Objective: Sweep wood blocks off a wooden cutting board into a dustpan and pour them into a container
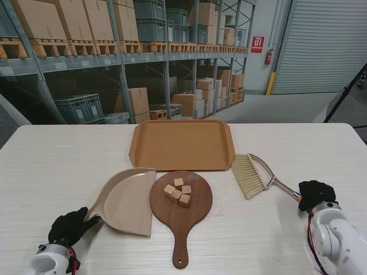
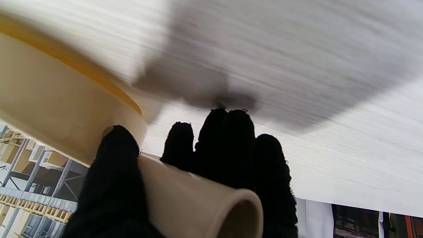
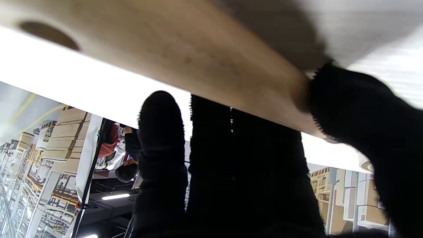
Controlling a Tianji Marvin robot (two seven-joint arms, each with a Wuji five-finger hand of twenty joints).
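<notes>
**Both hands on their tools, blocks waiting between them**

Seen from the stand camera, a small pile of pale wood blocks [image 1: 178, 191] sits on the round dark wooden cutting board [image 1: 198, 215], whose handle points toward me. The beige plastic dustpan [image 1: 127, 197] lies just left of the board, its open straight edge facing the blocks. The left hand [image 1: 70, 226], in a black glove, grasps its handle. The brush [image 1: 254, 176] lies to the right, bristles nearest the board, long axis slanting away to the right hand [image 1: 315, 195], which grips the handle's end. A tan tray [image 1: 223, 159], likely the container, lies beyond the board.

In the left wrist view, gloved fingers [image 2: 114, 172] wrap the smooth, hollow, tube-shaped dustpan handle [image 2: 198, 205].

In the right wrist view, blurred but readable, the fingers [image 3: 360, 109] seem closed around the matte wooden brush handle [image 3: 185, 62].
</notes>
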